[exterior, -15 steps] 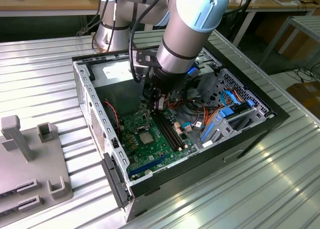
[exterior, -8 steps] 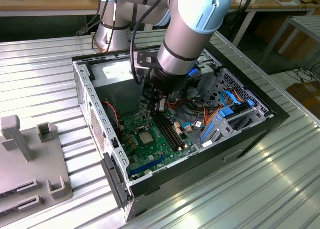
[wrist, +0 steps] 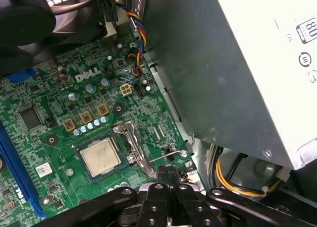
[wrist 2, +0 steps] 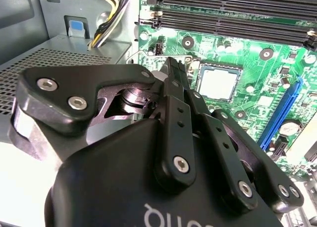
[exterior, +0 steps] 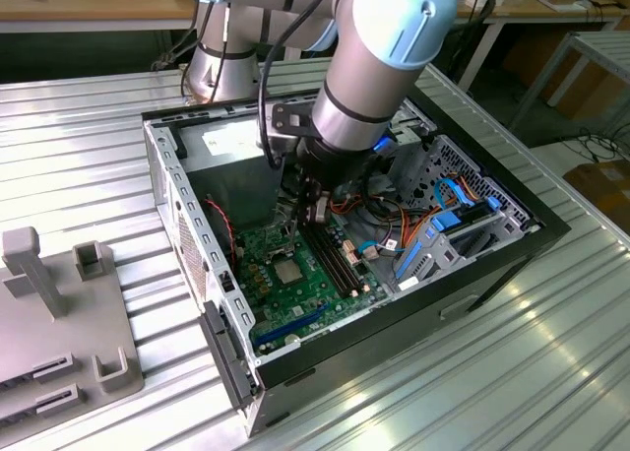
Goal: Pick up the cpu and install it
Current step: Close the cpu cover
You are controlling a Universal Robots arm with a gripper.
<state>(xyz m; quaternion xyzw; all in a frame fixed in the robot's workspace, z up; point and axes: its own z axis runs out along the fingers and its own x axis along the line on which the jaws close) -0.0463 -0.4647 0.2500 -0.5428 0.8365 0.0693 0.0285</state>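
Observation:
The cpu is a small silver-grey square lying flat in its socket on the green motherboard inside the open computer case. Both wrist views show it too, cpu and cpu. Beside it the socket's metal frame is swung up and open, and its thin wire lever lies by the socket's edge. My gripper hangs inside the case above the board, a little off to the side of the socket. Its black fingertips are pressed together with nothing between them, close to the lever.
The grey power supply box stands close beside my gripper, with coloured wires running past it. Long black memory slots and a blue slot lie on the board. Case walls ring it. A grey fixture sits outside on the ribbed table.

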